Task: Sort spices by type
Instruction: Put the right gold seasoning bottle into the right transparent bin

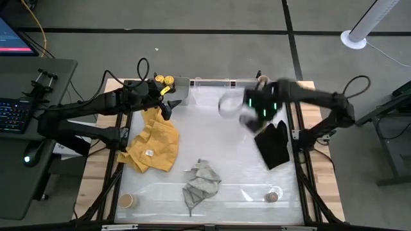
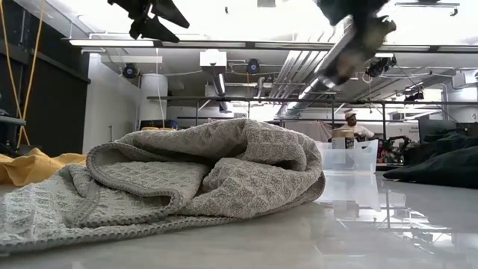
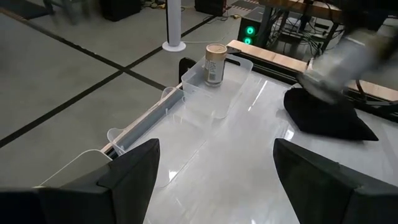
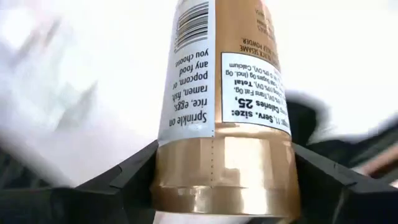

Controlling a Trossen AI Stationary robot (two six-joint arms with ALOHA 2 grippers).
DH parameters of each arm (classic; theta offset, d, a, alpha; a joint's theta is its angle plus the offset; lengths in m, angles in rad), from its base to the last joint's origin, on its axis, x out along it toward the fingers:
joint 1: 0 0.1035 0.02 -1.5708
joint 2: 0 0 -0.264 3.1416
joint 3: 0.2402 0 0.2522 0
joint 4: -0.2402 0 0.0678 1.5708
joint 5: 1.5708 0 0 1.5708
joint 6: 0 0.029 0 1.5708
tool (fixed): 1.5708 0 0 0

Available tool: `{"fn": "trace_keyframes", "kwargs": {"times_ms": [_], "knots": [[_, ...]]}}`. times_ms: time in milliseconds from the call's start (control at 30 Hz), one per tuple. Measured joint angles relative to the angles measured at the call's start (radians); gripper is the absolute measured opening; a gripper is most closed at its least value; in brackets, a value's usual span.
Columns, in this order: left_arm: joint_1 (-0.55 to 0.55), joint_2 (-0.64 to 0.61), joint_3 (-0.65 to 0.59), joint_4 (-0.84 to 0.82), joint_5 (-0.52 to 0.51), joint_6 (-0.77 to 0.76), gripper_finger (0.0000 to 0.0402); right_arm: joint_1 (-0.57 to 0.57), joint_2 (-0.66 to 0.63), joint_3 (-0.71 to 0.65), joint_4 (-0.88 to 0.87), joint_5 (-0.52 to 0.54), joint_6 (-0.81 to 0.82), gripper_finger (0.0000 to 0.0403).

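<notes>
Right gripper [image 4: 224, 180] clamped on a tan jar [image 4: 227, 93], label text readable, held in the air over the far right of the table [image 1: 244, 173] beside the black cloth [image 1: 273, 144]. Left gripper [image 3: 214, 171] spread wide with nothing in it, at the far left by the yellow cloth. Another tan jar [image 3: 215, 63] stands in the clear bin [image 3: 205, 93] at the far edge; two more jars [image 1: 127, 201] sit at the near corners.

A glossy white counter [image 1: 225, 147] carries a crumpled yellow cloth [image 1: 154, 142] at left, a grey cloth [image 1: 201, 181] near the front, a black cloth [image 1: 273, 144] at right, and two tan jars [image 1: 128, 201] [image 1: 273, 196] at the front corners
</notes>
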Motion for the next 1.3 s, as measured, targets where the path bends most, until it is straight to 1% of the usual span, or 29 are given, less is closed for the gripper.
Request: {"fn": "trace_keyframes", "kwargs": {"times_ms": [100, 200, 300, 433, 533, 633, 833, 1100, 1233, 1300], "knots": [[0.0, 0.0, 0.0, 0.0, 0.001, 0.0, 0.03, -0.208, 0.008, 0.02, 0.006, 0.098, -0.086, 0.0269], [0.0, 0.0, 0.0, 0.0, 0.006, 0.001, 0.03, -0.392, 0.031, 0.014, -0.007, 0.151, -0.128, 0.0269], [0.0, 0.0, 0.0, 0.0, 0.006, 0.001, 0.03, -0.54, 0.076, 0.004, -0.004, 0.139, -0.149, 0.0269], [-0.001, 0.0, 0.0, 0.0, 0.008, 0.0, 0.03, -0.66, 0.171, 0.004, -0.001, 0.078, -0.177, 0.0269], [-0.001, 0.0, 0.0, 0.0, 0.034, 0.0, 0.03, -0.691, 0.243, 0.004, -0.001, 0.069, -0.191, 0.0269], [-0.001, 0.0, 0.0, 0.0, 0.057, 0.0, 0.03, -0.698, 0.304, 0.004, -0.002, 0.072, -0.21, 0.0269], [-0.002, 0.0, 0.0, 0.0, 0.061, -0.009, 0.03, -0.705, 0.376, 0.004, 0.0, 0.081, -0.231, 0.0269], [-0.002, 0.0, 0.0, 0.0, 0.061, -0.016, 0.03, -0.729, 0.395, 0.004, -0.002, 0.076, -0.227, 0.0272], [-0.001, 0.0, 0.0, 0.0, 0.061, -0.017, 0.03, -0.739, 0.395, 0.005, 0.005, 0.08, -0.228, 0.0304], [-0.002, 0.0, 0.0, 0.0, 0.061, -0.017, 0.03, -0.74, 0.395, 0.005, 0.001, 0.082, -0.223, 0.0312]]}}
